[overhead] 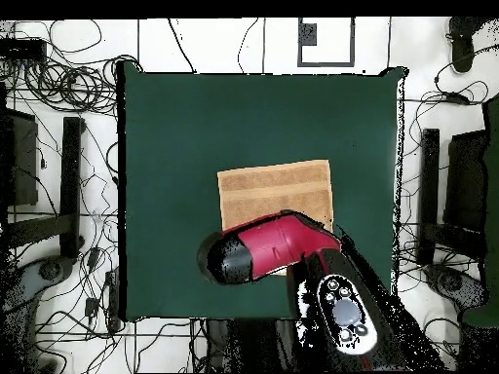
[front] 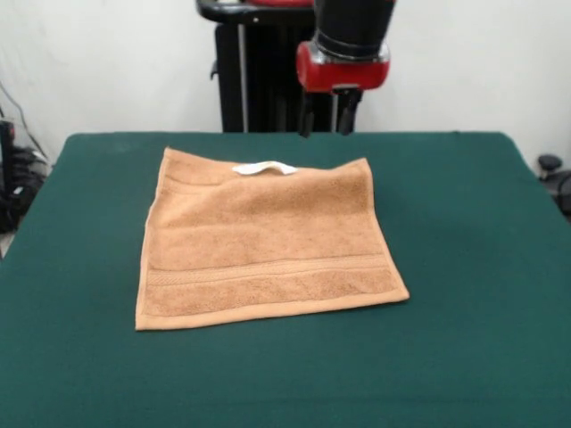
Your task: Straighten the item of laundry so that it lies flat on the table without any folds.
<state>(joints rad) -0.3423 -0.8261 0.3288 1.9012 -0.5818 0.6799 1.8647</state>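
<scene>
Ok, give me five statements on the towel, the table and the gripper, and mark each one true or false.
1. The towel lies spread out on the green table. True.
2. The gripper is clamped on a corner of the towel. False: it hangs above the towel's far edge in the front view, its two fingers apart and holding nothing.
3. A white tag sits on the towel's far edge in the front view. True.
4. The towel is bunched into a heap. False: it looks nearly flat, with only slight rippling near the tag edge.
5. In the overhead view the arm covers part of the towel. True: the red arm hides the edge nearest the robot.
</scene>
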